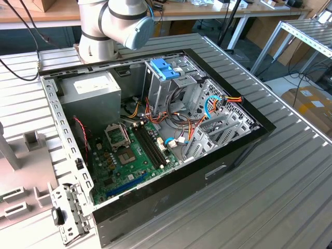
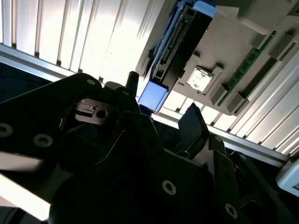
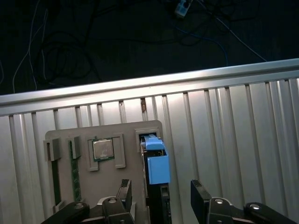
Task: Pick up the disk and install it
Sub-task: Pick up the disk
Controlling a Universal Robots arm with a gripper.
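The disk (image 3: 156,170) stands on edge in a slot of a grey holder plate (image 3: 107,186), its light blue carrier end facing the wrist cameras. In the second wrist view the disk (image 2: 180,42) shows its dark body and blue tab. My gripper (image 3: 163,196) is open, with one black finger on each side of the blue end and a gap to each. In the second wrist view the gripper (image 2: 163,105) straddles the tab the same way. In the exterior view the arm (image 1: 114,23) rises behind the open computer case (image 1: 155,129).
The holder plate also carries a processor chip (image 3: 103,149) and a memory stick (image 3: 73,168). It lies on a ribbed metal table (image 3: 224,140) near the table's edge rail. Inside the case stand a drive cage with a blue-latched bracket (image 1: 165,67), a motherboard (image 1: 129,150) and loose cables.
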